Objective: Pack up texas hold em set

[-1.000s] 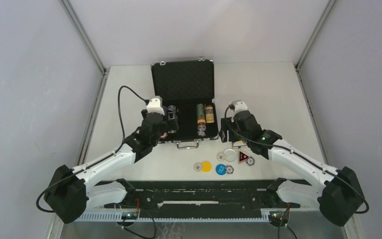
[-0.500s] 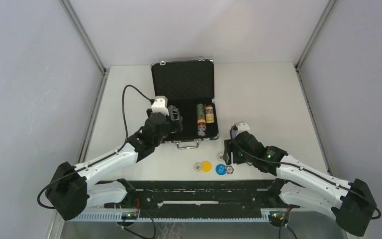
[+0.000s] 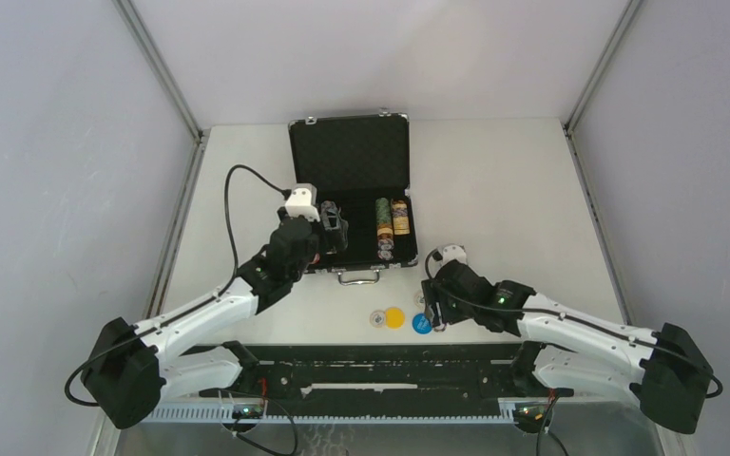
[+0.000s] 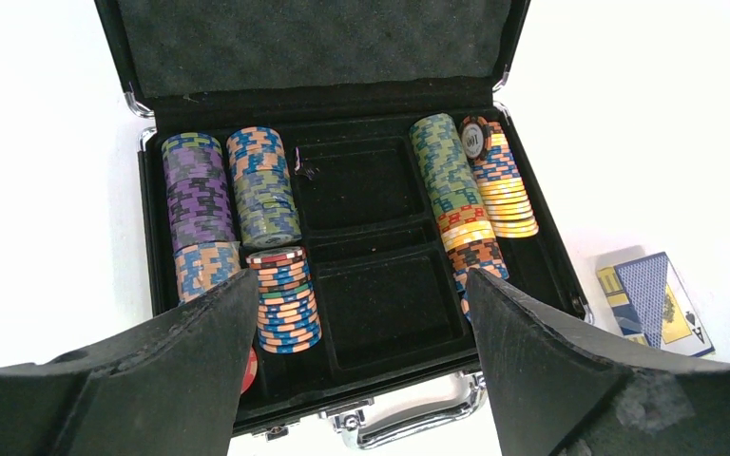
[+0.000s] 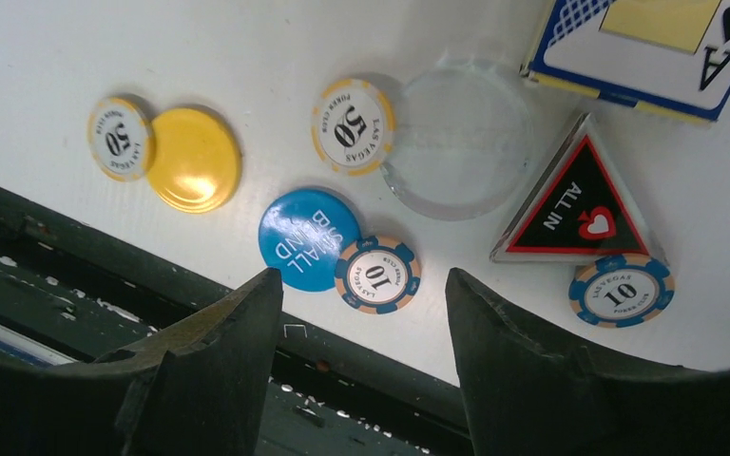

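The black briefcase lies open at the table's middle, also in the left wrist view. Multicoloured chip stacks fill its left and right slots; the two middle trays are empty. My left gripper hovers open and empty over the case's front left. The card deck, clear round button, triangle token, blue button, yellow button and loose chips lie on the table. My right gripper is open and empty just above the blue button and a chip.
The case's metal handle faces the near side. The deck lies right of the case. The table's near edge with a black rail runs just in front of the buttons. The yellow button and a chip lie left of my right gripper.
My right arm has swung from beside the case's right end towards the near edge, down over the buttons and loose chips. My left gripper has shifted only slightly over the case.
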